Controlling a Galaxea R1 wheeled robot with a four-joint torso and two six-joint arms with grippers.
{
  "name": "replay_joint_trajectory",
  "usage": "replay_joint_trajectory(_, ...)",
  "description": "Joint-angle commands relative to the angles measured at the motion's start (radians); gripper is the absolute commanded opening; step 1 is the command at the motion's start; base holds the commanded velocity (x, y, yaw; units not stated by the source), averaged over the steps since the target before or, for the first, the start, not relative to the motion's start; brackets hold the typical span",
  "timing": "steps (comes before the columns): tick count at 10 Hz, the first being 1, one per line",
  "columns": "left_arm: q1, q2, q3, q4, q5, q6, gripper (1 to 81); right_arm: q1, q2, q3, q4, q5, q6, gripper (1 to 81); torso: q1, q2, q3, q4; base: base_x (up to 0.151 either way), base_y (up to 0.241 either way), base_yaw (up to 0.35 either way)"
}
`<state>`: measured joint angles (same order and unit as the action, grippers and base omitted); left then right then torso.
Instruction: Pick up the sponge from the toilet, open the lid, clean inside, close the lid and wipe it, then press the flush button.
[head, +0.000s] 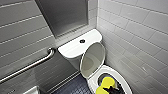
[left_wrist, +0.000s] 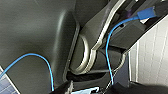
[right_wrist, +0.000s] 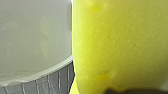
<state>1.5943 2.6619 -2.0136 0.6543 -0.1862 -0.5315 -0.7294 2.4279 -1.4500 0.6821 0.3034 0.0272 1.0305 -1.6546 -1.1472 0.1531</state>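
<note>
**Sponge (head: 107, 82) above the bowl (head: 93, 80), lid (head: 93, 58) up**

In the head view we see the lid of the toilet (head: 75, 47) standing open. We also see the right tool (head: 111, 89) pinching the sponge above the bowl. The right wrist view adds the sponge very near the raised lid. For the left tool (left_wrist: 90, 90) we cannot tell the state.

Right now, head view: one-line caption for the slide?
Lid raised, right pincer holding the sponge above the toilet bowl, flush button on the tank top behind.
</note>
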Motion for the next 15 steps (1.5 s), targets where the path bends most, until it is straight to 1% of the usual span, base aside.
replay_joint_trajectory(1, 0.040, -0.023, 0.015, 0.015, 0.056, -0.001, 81.1, 0.191, 0.055, -0.075, 0.073, -0.158, -0.003, 1.0, 0.000, 0.000, 0.000, 0.000, 0.000, 0.000, 0.000)
replay_joint_trajectory(3, 0.040, -0.022, 0.015, 0.013, 0.056, -0.001, 81.1, 0.231, 0.091, -0.134, 0.100, -0.185, -0.003, 1.0, 0.000, 0.000, 0.000, 0.000, 0.000, 0.000, 0.000)
replay_joint_trajectory(6, 0.040, -0.020, 0.015, 0.011, 0.057, -0.002, 81.1, 0.264, 0.220, -0.308, 0.134, -0.259, -0.001, 1.0, 0.000, 0.000, 0.000, 0.000, 0.000, 0.000, 0.000)
replay_joint_trajectory(7, 0.042, -0.020, 0.015, 0.010, 0.057, -0.001, 81.1, 0.276, 0.265, -0.364, 0.137, -0.292, -0.001, 1.0, 0.000, 0.000, 0.000, 0.000, 0.000, 0.000, 0.000)
replay_joint_trajectory(9, 0.042, -0.019, 0.015, 0.008, 0.057, -0.001, 81.1, 0.285, 0.321, -0.439, 0.137, -0.335, -0.001, 1.0, 0.000, 0.000, 0.000, 0.000, 0.000, 0.000, 0.000)
replay_joint_trajectory(10, 0.042, -0.017, 0.015, 0.008, 0.057, -0.001, 81.1, 0.285, 0.350, -0.478, 0.136, -0.343, -0.001, 1.0, 0.000, 0.000, 0.000, 0.000, 0.000, 0.000, 0.000)
replay_joint_trajectory(13, 0.042, -0.017, 0.015, 0.010, 0.057, -0.002, 81.1, 0.274, 0.470, -0.679, 0.119, -0.443, -0.001, 1.0, 0.000, 0.000, 0.000, 0.000, 0.000, 0.000, 0.000)
replay_joint_trajectory(14, 0.042, -0.017, 0.013, 0.010, 0.057, -0.002, 81.1, 0.254, 0.469, -0.687, 0.106, -0.449, -0.001, 1.0, 0.000, 0.000, 0.000, 0.000, 0.000, 0.000, 0.000)
replay_joint_trajectory(15, 0.042, -0.017, 0.015, 0.010, 0.057, -0.002, 81.1, 0.224, 0.437, -0.642, 0.096, -0.448, -0.001, 1.0, 0.000, 0.000, 0.000, 0.000, 0.000, 0.000, 0.000)
